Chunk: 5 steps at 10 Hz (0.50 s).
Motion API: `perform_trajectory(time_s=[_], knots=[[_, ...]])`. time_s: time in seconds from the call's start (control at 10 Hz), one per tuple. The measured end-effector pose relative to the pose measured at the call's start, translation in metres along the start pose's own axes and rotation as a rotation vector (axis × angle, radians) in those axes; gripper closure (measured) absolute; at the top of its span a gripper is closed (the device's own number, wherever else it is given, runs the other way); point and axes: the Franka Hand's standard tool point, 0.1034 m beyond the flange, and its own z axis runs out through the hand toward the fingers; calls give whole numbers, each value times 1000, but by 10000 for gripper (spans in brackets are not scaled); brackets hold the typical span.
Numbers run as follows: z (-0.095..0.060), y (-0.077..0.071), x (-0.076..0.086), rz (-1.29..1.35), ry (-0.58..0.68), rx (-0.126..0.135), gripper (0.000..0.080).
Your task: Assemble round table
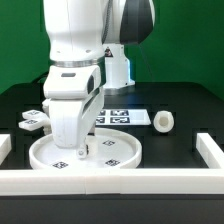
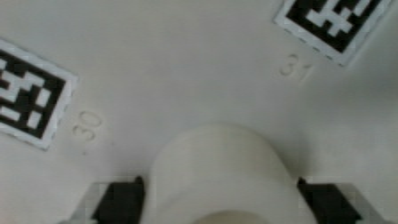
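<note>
The large round disc (image 1: 120,152) lies flat on the table by the front rail, and its tagged top fills the wrist view (image 2: 178,80). My gripper (image 1: 84,152) points straight down at the disc's centre. In the wrist view my gripper (image 2: 221,200) has its dark fingers (image 2: 121,200) pressed against both sides of a white rounded stub (image 2: 217,170) that rises from the disc's middle. The short cylindrical leg (image 1: 163,121) lies on its side at the exterior view's right. The cross-shaped base (image 1: 35,121) lies at the exterior view's left.
The marker board (image 1: 122,117) lies flat behind the disc. White border rails run along the front (image 1: 110,181), the exterior view's right (image 1: 209,150) and its left (image 1: 4,146). The arm's base stands at the back.
</note>
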Motion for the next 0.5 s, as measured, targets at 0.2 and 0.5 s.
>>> perform_trajectory(time_s=[0.2, 0.5], knots=[[0, 7, 26, 2, 9, -4, 390], [2, 1, 58, 65, 11, 3, 389]])
